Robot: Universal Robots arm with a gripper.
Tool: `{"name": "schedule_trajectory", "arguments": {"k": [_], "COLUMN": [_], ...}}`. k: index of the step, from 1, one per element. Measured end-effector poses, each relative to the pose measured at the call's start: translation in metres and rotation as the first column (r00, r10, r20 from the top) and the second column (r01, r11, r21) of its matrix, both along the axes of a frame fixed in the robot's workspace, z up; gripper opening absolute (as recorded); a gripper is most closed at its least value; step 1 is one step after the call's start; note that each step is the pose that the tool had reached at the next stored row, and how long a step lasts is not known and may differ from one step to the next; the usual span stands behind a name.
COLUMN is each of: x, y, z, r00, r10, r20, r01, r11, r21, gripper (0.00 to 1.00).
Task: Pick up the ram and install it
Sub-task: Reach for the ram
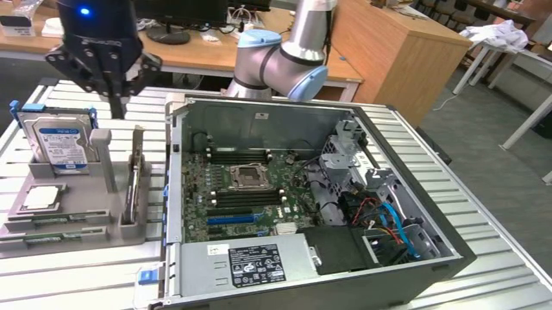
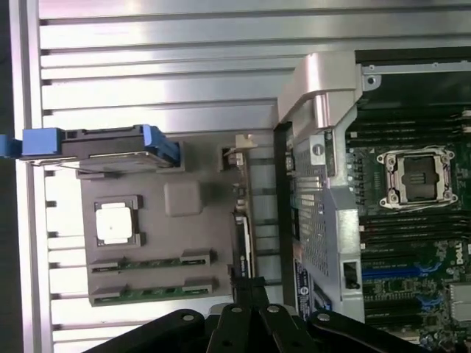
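Two green ram sticks stand on edge in grooves at the near end of a grey holder (image 1: 103, 226): one ram (image 1: 53, 222) (image 2: 151, 262) and a second ram (image 1: 48, 238) (image 2: 151, 291) beside it. A thin board (image 1: 134, 184) (image 2: 241, 228) stands on edge in the same holder. My black gripper (image 1: 116, 106) (image 2: 250, 294) hangs shut and holds nothing, above the holder's far end, between the hard drive and the standing board. It touches no ram. The open computer case (image 1: 414, 194) lies beside the holder, its black memory slots (image 1: 242, 155) flanking the processor socket (image 1: 250, 174).
A silver-and-blue hard drive (image 1: 59, 139) (image 2: 110, 143) stands upright in the holder, with a processor chip (image 1: 41, 197) (image 2: 114, 223) beside it. The case wall (image 1: 172, 168) rises between holder and motherboard. Cables (image 1: 388, 219) and a power supply (image 1: 250, 261) occupy the case's near side. Everything rests on a ribbed metal table (image 1: 77, 278).
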State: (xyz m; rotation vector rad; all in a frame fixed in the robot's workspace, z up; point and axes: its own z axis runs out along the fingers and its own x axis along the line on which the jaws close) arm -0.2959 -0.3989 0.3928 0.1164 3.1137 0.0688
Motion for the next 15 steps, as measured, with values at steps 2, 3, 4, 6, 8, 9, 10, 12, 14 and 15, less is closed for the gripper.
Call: {"name": "schedule_trajectory", "arguments": {"k": [2, 3, 4, 6, 8, 9, 10, 12, 14, 15], "x": [-0.007, -0.011, -0.015, -0.021, -0.028, -0.031, -0.035, -0.041, -0.048, -0.052], "y": [0.0000, 0.0000, 0.0000, 0.0000, 0.0000, 0.0000, 0.0000, 0.0000, 0.0000, 0.0000], "z": [0.0000, 0.0000, -0.0001, -0.0001, -0.0001, -0.0001, -0.0001, -0.0001, -0.0002, -0.0002], "r00": [1.0000, 1.0000, 1.0000, 1.0000, 1.0000, 1.0000, 1.0000, 1.0000, 1.0000, 1.0000], "r10": [0.000, 0.000, 0.000, 0.000, 0.000, 0.000, 0.000, 0.000, 0.000, 0.000], "r20": [0.0000, 0.0000, 0.0000, -0.0001, 0.0000, 0.0000, 0.0000, 0.0000, 0.0000, 0.0000], "r01": [0.000, 0.000, 0.000, 0.000, 0.000, 0.000, 0.000, 0.000, 0.000, 0.000], "r11": [1.0000, 1.0000, 1.0000, 1.0000, 1.0000, 1.0000, 1.0000, 1.0000, 1.0000, 1.0000], "r21": [0.0000, 0.0000, 0.0000, -0.0001, 0.0000, 0.0000, 0.0000, 0.0000, 0.0000, 0.0000], "gripper": [0.11, 0.11, 0.11, 0.11, 0.11, 0.11, 0.11, 0.11, 0.11, 0.11]}}
